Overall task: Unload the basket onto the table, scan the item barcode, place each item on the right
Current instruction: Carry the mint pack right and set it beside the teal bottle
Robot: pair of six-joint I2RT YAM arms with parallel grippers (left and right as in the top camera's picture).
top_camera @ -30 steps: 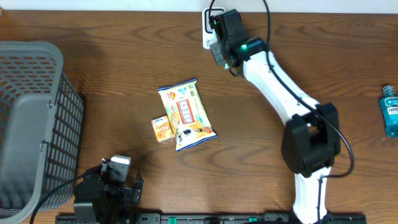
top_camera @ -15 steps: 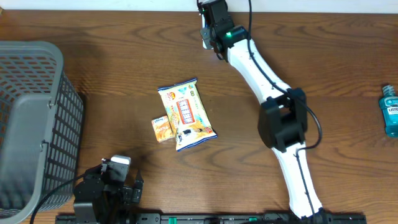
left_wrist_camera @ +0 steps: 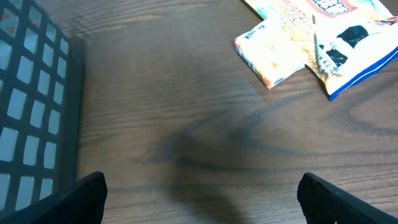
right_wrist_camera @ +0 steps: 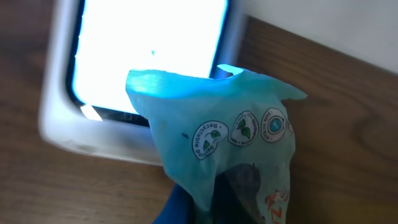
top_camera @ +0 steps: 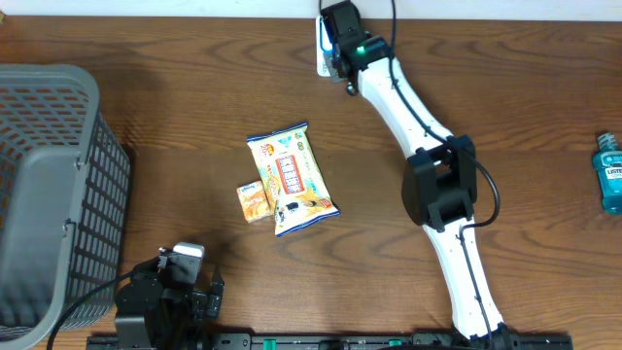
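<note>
Mock shop checkout on a lab bench is indicated: a teal packet point(right_wrist_camera: 224, 155) is presented at the lit scanner point(right_wrist_camera: 149, 50); a snack pack point(top_camera: 292, 178) and a grey basket point(top_camera: 58, 83) are laid well apart from it on the wooden table point(top_camera: 175, 126).

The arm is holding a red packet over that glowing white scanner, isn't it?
Not red. The packet is teal, with small round green and blue symbols printed on it, as the right wrist view shows. It is indeed held over the glowing white scanner.
</note>
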